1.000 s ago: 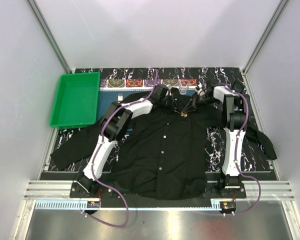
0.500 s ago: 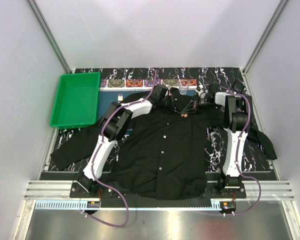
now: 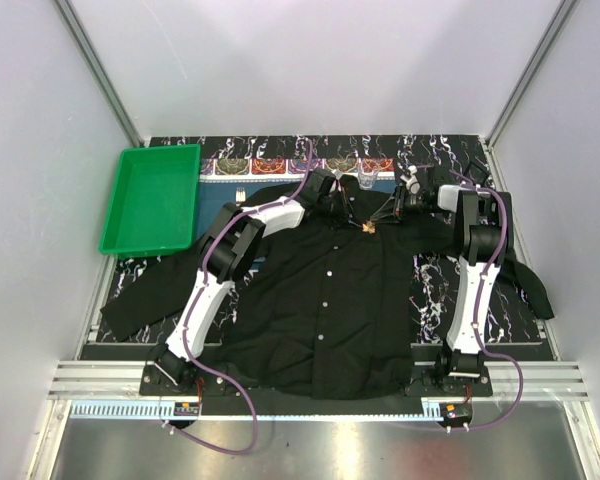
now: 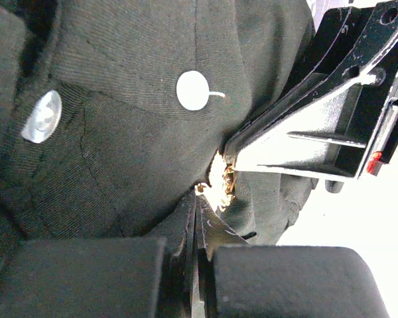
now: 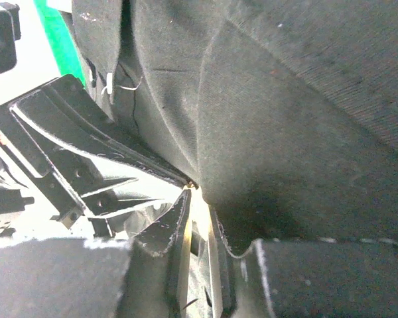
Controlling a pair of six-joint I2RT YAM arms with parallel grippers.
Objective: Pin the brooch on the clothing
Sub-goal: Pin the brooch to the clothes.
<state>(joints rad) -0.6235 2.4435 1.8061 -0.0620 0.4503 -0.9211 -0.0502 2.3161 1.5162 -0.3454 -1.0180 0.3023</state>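
Note:
The black shirt (image 3: 320, 310) lies spread face up on the table, with white buttons (image 4: 194, 90) down its front. The tiny golden brooch (image 3: 369, 228) sits on the chest, to the right of the placket. Both grippers meet on it. My left gripper (image 3: 354, 216) comes from the left with its jaws pressed together, tips (image 4: 200, 195) touching the fabric fold right beside the brooch (image 4: 224, 177). My right gripper (image 3: 382, 216) comes from the right, its jaws closed to a thin slit around the brooch (image 5: 194, 186). Its fingers (image 4: 298, 142) also show in the left wrist view.
A green tray (image 3: 153, 198) stands at the back left. A patterned placemat (image 3: 280, 166) lies behind the collar. The shirt's sleeves spread to the left (image 3: 140, 295) and right (image 3: 528, 280) table edges. White walls enclose the table.
The right arm's elbow and wrist have swung to the right, and its gripper now reaches in flatter. The brooch and the left gripper have stayed at the chest.

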